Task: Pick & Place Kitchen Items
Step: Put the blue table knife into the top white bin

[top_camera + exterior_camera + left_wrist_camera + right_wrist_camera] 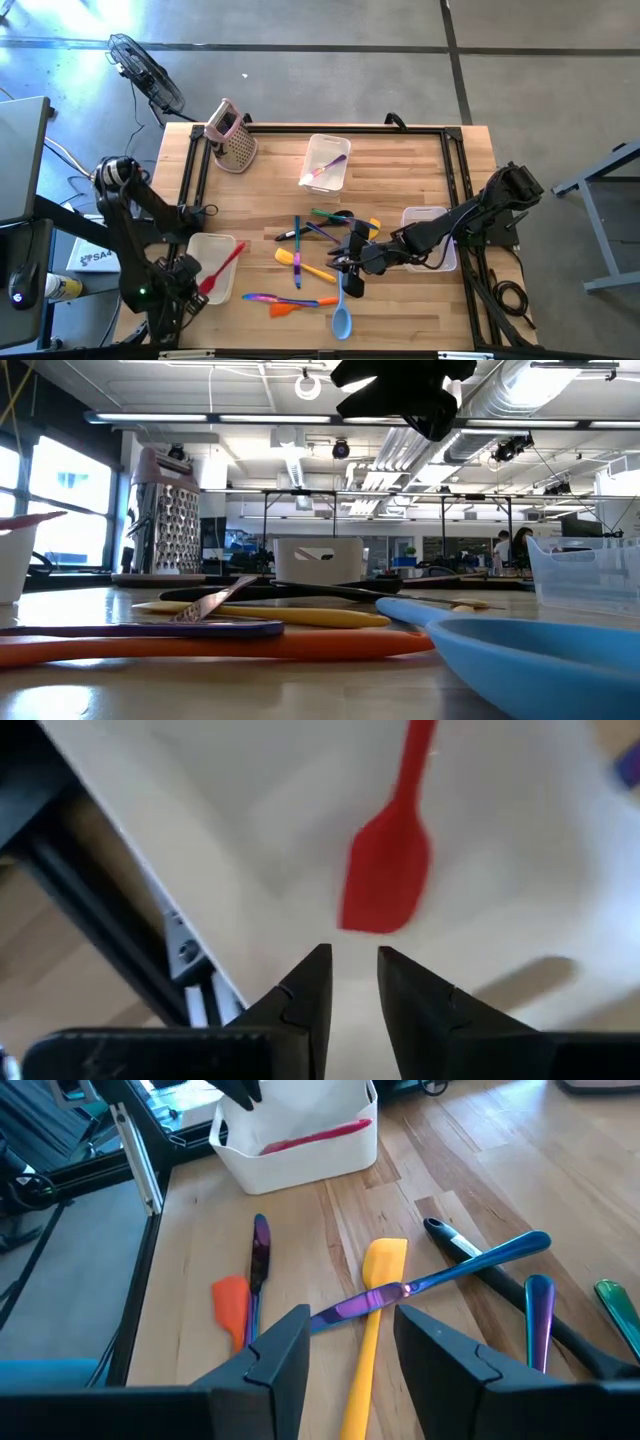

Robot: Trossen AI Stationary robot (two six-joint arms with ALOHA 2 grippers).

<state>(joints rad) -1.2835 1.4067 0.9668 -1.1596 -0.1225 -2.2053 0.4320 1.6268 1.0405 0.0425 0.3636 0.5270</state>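
The left gripper (350, 982) hovers over the white bin (197, 251), fingers slightly parted and empty; the red spatula (388, 870) lies in the bin just ahead of its fingertips. The right gripper (352, 1342), released, hangs over the desk (400, 310) above the yellow spatula (372, 1315) and a crossing iridescent utensil (430, 1280).

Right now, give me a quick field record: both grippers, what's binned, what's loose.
left gripper: over the white bin at the table's left front, fingers slightly apart, holding nothing
red spatula: lying in that bin
right gripper: open, above the loose pile at table centre
under right gripper: yellow spatula crossed by an iridescent utensil
far bin: holds a pink-purple utensil
pink box grater: far left, standing upright
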